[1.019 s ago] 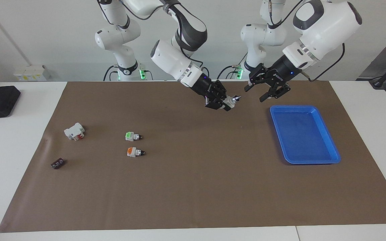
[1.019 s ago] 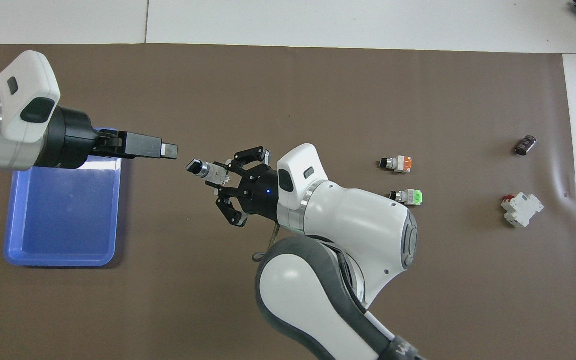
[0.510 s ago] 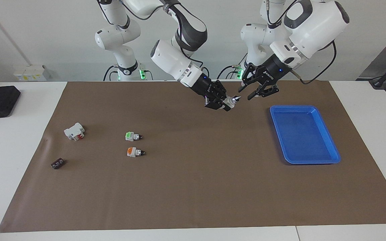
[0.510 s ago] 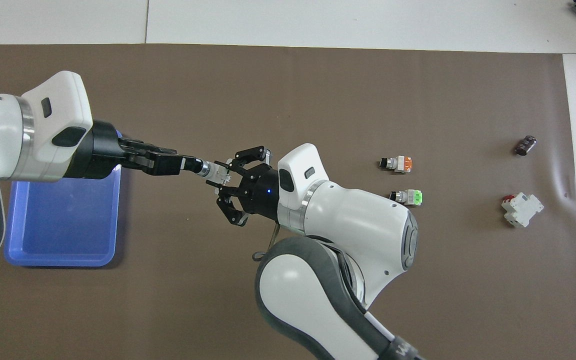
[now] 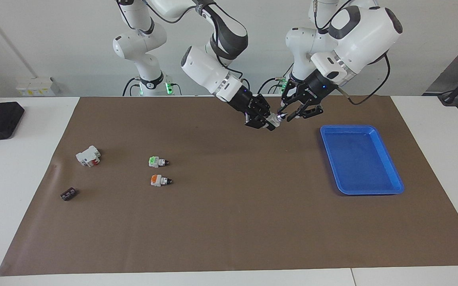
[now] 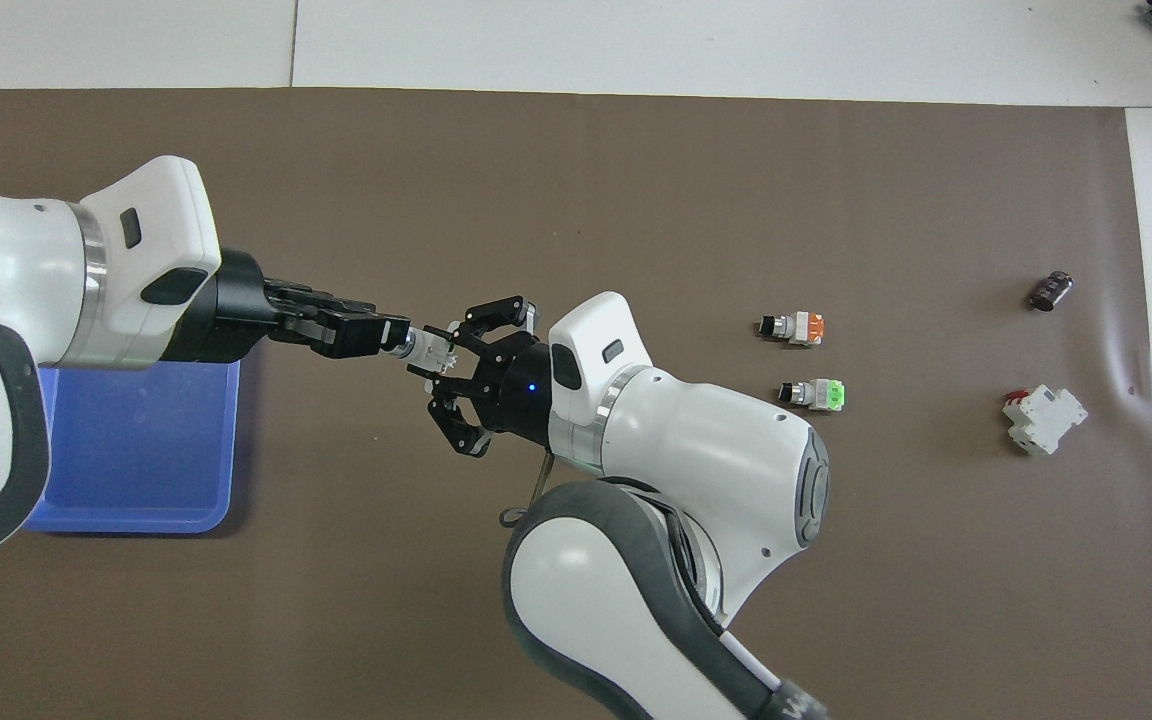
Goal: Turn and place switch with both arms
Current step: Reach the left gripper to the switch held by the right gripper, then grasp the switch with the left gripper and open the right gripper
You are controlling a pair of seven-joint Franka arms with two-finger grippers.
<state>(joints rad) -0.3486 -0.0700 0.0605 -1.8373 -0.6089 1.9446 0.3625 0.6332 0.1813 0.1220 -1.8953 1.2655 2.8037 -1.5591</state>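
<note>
**Operator:** Facing view first. Where does the switch stand?

**Inspector:** Your right claw (image 5: 269, 123) is pressed together on the white body of the switch (image 5: 274, 118) and holds it in the air over the brown mat (image 5: 229, 222). The blue tray (image 5: 348, 127) lies toward the left arm's end of the counter, and the switch is not in it. The switch's long axis runs from one claw to the other, with the knob end pointing out of the right claw toward the left arm's end. Your left claw (image 5: 284, 115) sits right at that knob. I cannot tell whether it is pinching it yet.

**Operator:** And the overhead view?

**Inspector:** It shows the same line. The switch (image 6: 427, 347) juts from the right claw (image 6: 448, 352), and the knob meets the tip of the left claw (image 6: 388, 333). The two claws meet at a steep angle, not in the line along the switch's axis that a turn of the knob calls for. The tray (image 6: 136, 521) lies below the left arm, so in my judgement that arm is the better placed to set the part down. The green-marked switch (image 6: 822, 393) and the orange-marked switch (image 6: 802, 328) lie on the mat toward the right arm's end, well apart from both claws.

**Operator:** Any risk?

**Inspector:** If the left claw's hold on the round knob is weak, it may slip as you turn.
</note>
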